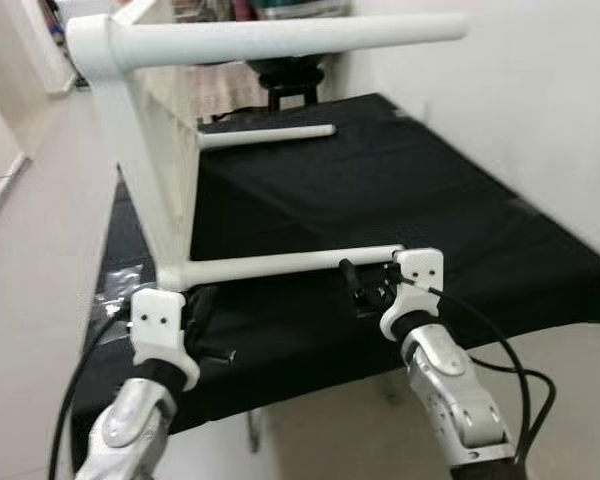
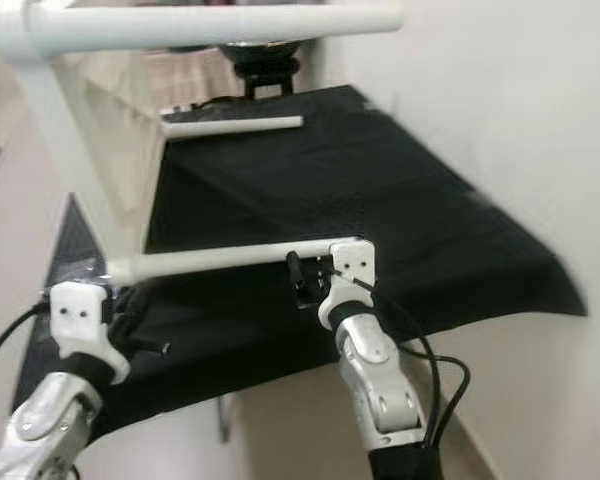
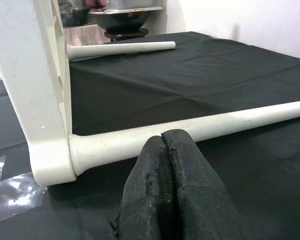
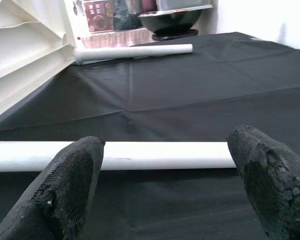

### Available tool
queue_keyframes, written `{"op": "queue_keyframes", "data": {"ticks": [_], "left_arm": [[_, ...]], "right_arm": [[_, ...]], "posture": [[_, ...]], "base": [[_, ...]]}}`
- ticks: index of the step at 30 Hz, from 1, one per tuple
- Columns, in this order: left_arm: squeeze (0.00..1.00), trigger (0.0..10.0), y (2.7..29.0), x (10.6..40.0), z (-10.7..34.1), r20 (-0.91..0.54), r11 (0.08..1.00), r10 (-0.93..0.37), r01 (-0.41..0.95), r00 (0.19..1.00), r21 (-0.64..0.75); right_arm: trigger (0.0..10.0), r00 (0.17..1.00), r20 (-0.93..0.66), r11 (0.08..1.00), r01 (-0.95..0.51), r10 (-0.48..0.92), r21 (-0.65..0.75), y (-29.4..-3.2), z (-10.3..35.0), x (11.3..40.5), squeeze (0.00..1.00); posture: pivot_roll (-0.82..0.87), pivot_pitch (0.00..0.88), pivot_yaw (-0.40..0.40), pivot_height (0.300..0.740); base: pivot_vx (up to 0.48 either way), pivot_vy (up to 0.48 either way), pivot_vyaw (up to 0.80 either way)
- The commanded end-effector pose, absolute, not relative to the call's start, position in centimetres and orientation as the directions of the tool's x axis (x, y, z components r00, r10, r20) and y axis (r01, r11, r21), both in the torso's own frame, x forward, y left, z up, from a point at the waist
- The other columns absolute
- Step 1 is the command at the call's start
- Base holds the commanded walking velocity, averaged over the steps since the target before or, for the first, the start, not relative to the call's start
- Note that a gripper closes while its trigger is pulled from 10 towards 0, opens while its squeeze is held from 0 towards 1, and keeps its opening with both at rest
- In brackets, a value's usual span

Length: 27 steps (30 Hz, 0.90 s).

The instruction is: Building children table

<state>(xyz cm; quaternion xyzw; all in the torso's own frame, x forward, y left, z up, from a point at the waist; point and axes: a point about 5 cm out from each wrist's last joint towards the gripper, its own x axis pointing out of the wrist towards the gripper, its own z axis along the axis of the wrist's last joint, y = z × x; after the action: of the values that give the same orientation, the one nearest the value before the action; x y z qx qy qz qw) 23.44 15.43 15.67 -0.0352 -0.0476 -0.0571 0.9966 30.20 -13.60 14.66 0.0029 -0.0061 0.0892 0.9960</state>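
Note:
A white children's table lies on its side on the black-covered work surface (image 1: 450, 220). Its top (image 1: 150, 170) stands on edge at the left, and the three round legs in view point right: an upper leg (image 1: 280, 40), a far lower leg (image 1: 265, 135) and a near lower leg (image 1: 290, 264). My left gripper (image 3: 164, 137) is shut with nothing in it, its tips just short of the near leg (image 3: 200, 130) close to the corner joint. My right gripper (image 4: 160, 165) is open near that leg's free end, and the leg (image 4: 140, 155) runs across just beyond its fingers (image 1: 365, 285).
A dark bowl on a stand (image 1: 290, 75) sits beyond the far edge of the surface. A white wall (image 1: 540, 110) runs along the right. Crinkled clear plastic (image 1: 120, 280) lies on the cloth at the left. Bare floor (image 1: 40, 230) lies to the left and in front.

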Motion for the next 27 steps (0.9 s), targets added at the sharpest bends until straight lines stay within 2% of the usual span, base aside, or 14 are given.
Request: {"op": "queue_keyframes", "data": {"ticks": [1, 11, 27], "left_arm": [[0.0, 10.0, 15.79, 23.38, 15.19, 0.08, 0.993, -0.098, 0.103, 0.992, -0.054], [0.0, 10.0, 15.6, 23.43, 15.1, 0.078, 0.992, -0.115, 0.119, 0.99, -0.045], [0.0, 10.0, 15.4, 23.5, 15.05, 0.076, 0.99, -0.132, 0.135, 0.988, -0.036]], "right_arm": [[10.0, 0.98, -0.002, 0.98, -0.198, 0.198, 0.016, -13.07, 14.57, 30.22, 0.0], [10.0, 0.979, 0.002, 0.979, -0.204, 0.204, 0.02, -12.95, 14.65, 30.36, 0.0], [10.0, 0.979, 0.0, 0.978, -0.206, 0.206, 0.027, -12.9, 14.55, 30.49, 0.0]], "posture": [[-0.04, 0.046, 0.072, 0.74], [-0.04, 0.041, 0.074, 0.74], [-0.04, 0.036, 0.078, 0.74]], "base": [[0.0, 0.0, 0.0], [0.0, 0.0, 0.0], [0.259, 0.0, 0.0]]}}
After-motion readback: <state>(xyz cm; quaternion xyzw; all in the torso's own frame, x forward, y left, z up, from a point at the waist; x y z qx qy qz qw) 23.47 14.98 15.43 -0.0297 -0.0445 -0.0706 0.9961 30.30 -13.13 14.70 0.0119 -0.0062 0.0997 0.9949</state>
